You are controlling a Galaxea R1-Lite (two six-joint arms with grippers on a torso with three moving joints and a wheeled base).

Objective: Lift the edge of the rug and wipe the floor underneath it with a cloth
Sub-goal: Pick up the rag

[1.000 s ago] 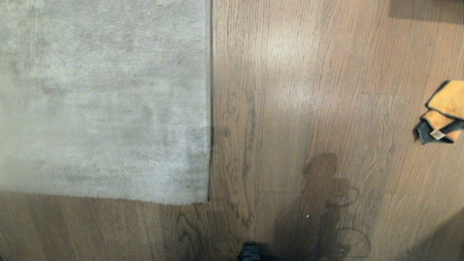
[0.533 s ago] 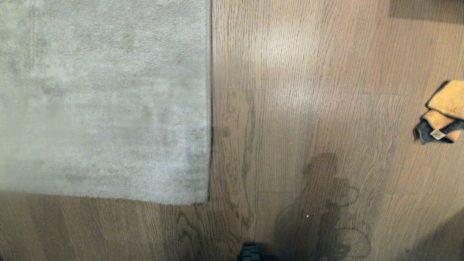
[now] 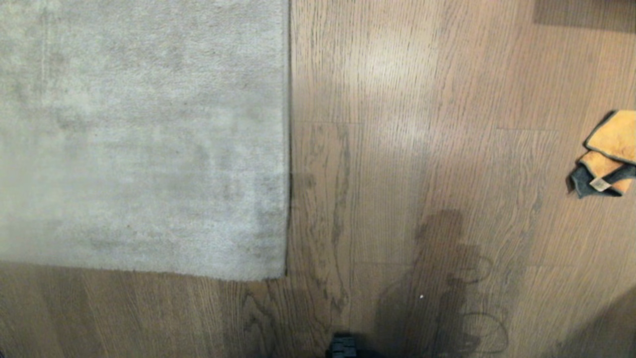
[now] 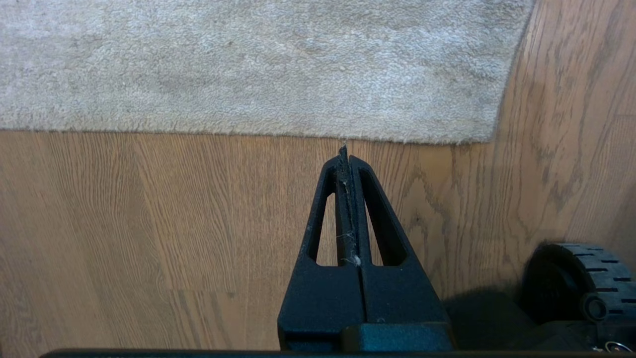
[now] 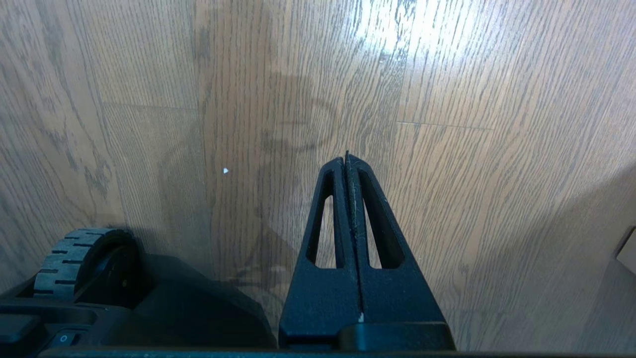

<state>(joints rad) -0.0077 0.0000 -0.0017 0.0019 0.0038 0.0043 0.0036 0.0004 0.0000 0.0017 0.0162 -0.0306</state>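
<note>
Nothing begun, by my reading: the rug edge [image 3: 287, 149] lies flat on the floor [image 3: 397, 149], corner toward me, and the cloth [image 3: 607, 155] sits crumpled well off to my right, untouched. My left gripper [image 4: 345, 149] hangs over bare planks just short of the rug's near border, fingers pressed together, empty. My right gripper [image 5: 347, 156] hangs likewise closed over open floor, holding nothing. Next, I judge: right reaches far for the cloth, left opens and pinches the corner. Brown wood-grain planks, slight sheen, my shadow across them; a base wheel [image 4: 576, 268] shows beside each wrist.

Short-pile woven rug edge [image 3: 287, 149], fuzzy cloth [image 3: 607, 154], and wood-grain floor [image 3: 422, 124] with a slight sheen.
</note>
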